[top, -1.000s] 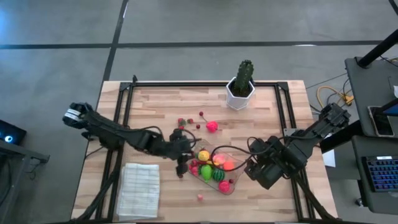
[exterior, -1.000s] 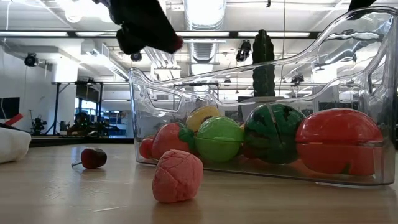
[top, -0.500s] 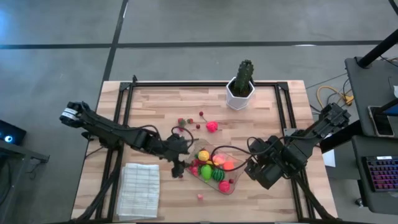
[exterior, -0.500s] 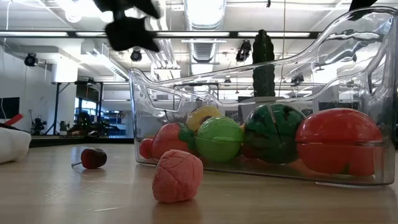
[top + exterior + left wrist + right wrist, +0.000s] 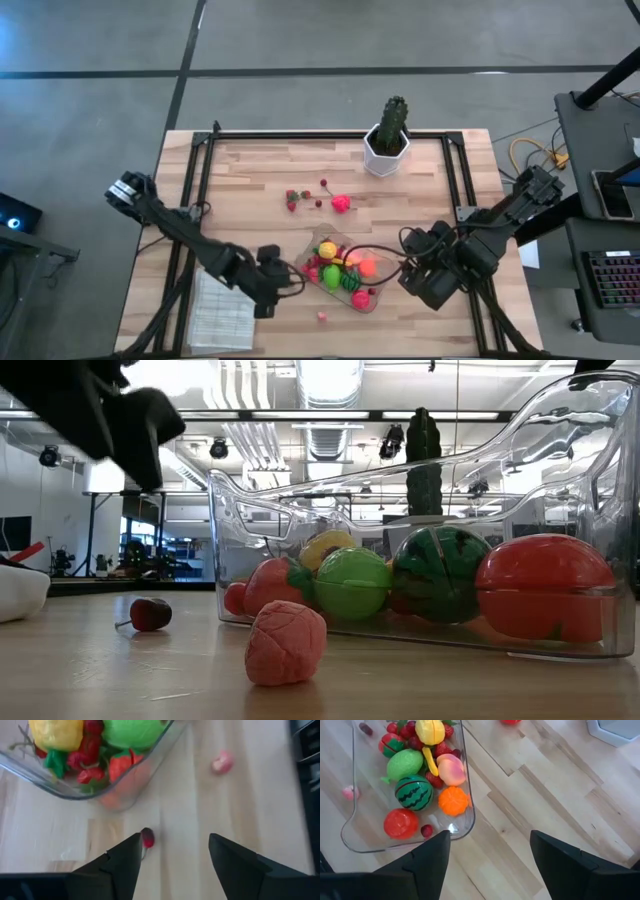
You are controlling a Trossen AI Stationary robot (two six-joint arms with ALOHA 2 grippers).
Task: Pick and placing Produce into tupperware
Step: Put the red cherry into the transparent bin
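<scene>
The clear tupperware sits on the table at the near middle and holds several toy fruits: a melon ball, a green piece, an orange piece and red berries. A small red cherry lies on the table beside the tupperware's left side and also shows in the low view. A pink piece lies nearer the near edge. My left gripper is open and empty, its fingers standing to either side of the cherry above it. My right gripper is open and empty at the tupperware's right end.
A white ribbed cloth lies at the near left, under my left arm. A cactus in a white pot stands at the far edge. Several loose red and pink fruits lie on the table's middle.
My left gripper has gone from over the tupperware's left end toward the table's near edge and a little to the left, and now stands beside the cloth. The fruits on the table and the tupperware have stayed where they were.
</scene>
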